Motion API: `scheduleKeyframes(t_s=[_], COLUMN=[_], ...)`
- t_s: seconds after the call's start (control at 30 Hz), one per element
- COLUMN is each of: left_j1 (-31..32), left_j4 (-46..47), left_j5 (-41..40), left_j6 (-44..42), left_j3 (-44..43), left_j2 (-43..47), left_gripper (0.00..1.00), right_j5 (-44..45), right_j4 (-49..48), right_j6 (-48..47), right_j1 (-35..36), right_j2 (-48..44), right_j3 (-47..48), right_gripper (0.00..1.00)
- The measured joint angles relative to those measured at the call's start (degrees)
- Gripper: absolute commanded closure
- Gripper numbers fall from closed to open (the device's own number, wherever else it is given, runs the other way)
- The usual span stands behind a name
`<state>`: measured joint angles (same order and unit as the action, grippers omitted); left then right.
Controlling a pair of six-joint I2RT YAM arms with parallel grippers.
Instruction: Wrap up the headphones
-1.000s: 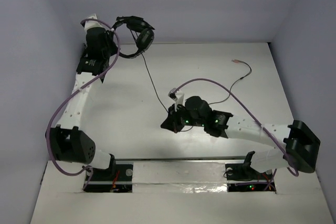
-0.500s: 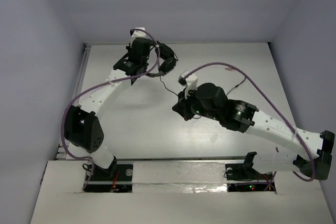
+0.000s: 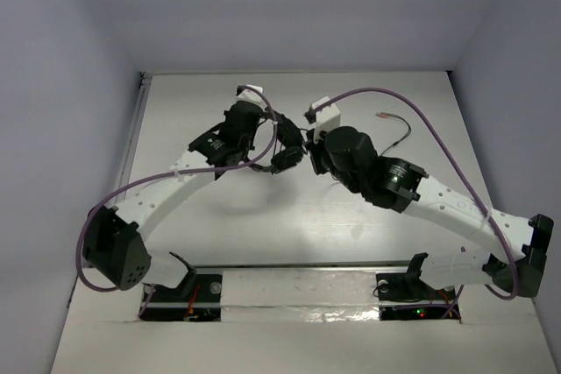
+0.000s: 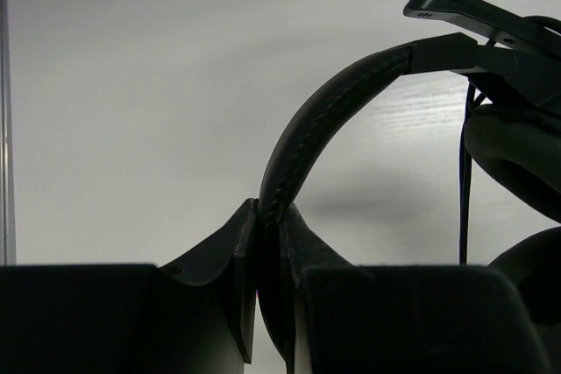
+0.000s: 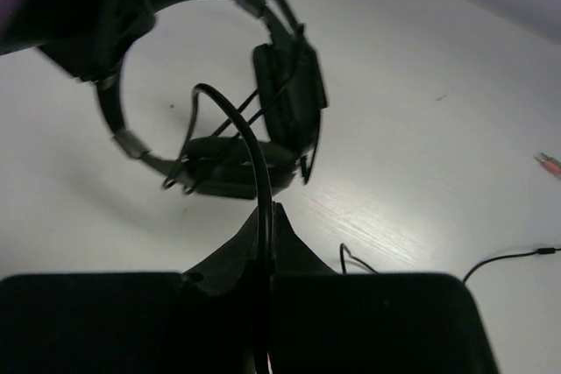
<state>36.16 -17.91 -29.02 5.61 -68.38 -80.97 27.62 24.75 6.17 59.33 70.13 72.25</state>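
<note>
Headphones (image 5: pixel 285 102), stitched arched band (image 4: pixel 324 111) in L claw (image 4: pixel 267 216), cable (image 5: pixel 245 137) in R claw (image 5: pixel 266 225)

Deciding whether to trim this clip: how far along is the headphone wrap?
Done: the left end effector clamps the headband, and some cable strands already cross the earcups. In hand: the right end effector pinches the cable. Left: the tail and reddish plug lie loose on the table.
</note>
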Motion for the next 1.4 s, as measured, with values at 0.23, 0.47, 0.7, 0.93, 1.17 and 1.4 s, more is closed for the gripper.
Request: scheduleKeyframes(t_s=[0.23,0.47,0.7,0.93,1.17,1.4], left_j1=[0.04,0.48,0.50,0.33,-1.22,-5.60], left_j4=[-1.20,-1.20,-1.27,-2.12,-2.40,-2.47], left_j5=[6.21,16.44,21.92,22.64,27.32,36.52], left_j6=[-1.05,-2.16,-2.40,-2.38,-2.23,-1.09], left_j3=[5.07,5.99,6.01,5.38,4.59,0.55], left_j2=[9.46,13.92,14.80,16.55,16.59,16.76], left_gripper=[1.00,1.00,1.00,1.00,1.00,1.00], right_j5=[3.06,0.98,-0.57,-2.82,-10.71,-25.09], right_j4=[-3.74,-8.85,-12.72,-16.92,-21.57,-29.77], right_j6=[-3.28,-6.40,-8.37,-6.38,-2.19,2.10], right_j1=[-4.72,-9.68,-11.80,-14.80,-18.99,-23.69], right_j2=[4.48,7.02,8.81,8.33,6.69,4.13], right_j3=[0.74,0.72,0.96,-3.21,-9.66,-15.89], right_gripper=[1.00,1.00,0.99,0.98,0.92,0.84])
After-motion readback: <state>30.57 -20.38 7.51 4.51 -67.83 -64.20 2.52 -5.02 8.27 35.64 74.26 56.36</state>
